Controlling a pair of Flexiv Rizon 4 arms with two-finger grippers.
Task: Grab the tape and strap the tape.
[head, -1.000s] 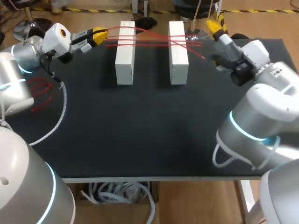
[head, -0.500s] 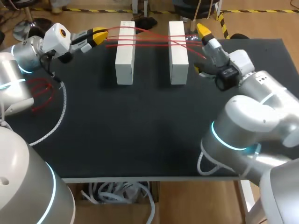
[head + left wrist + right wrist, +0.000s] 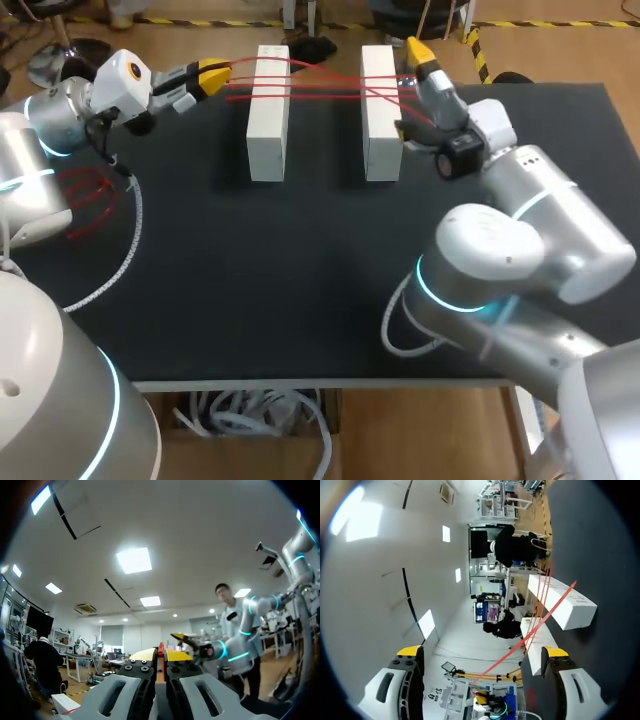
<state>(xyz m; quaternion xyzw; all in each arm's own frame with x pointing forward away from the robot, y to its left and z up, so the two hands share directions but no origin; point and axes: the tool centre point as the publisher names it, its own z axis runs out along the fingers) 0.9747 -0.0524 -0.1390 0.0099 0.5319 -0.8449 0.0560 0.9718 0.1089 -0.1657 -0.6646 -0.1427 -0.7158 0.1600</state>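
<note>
Both pairs of jaws are told apart at a glance. The left jaws are seen closed at the far left corner of the counter [image 3: 300, 280], and in the left wrist view a thin sliver of the red tape [image 3: 160, 652] is pinched between their yellow tips. The right jaws are spread wide and nothing is held by them. In the right wrist view one slanting red strand is seen running through the gap between the two fingers, and no contact with either finger can be made out.

From the left jaws the tape [image 3: 320, 85] is stretched across the far ends of two upright white blocks, the left block [image 3: 268, 112] and the right block [image 3: 381, 112], which stand side by side and well apart. Several strands are laid over both blocks: some run nearly parallel, and at least one crosses them on a slant toward the right jaws, just beyond the right block.

The grab is judged done on the left side, and the strapping is judged partly done, since more than one pass already spans the blocks. The slanting strand is yet to be gripped by the right jaws. Whether further passes are needed, or only a fastening of the free end, cannot be told.
</note>
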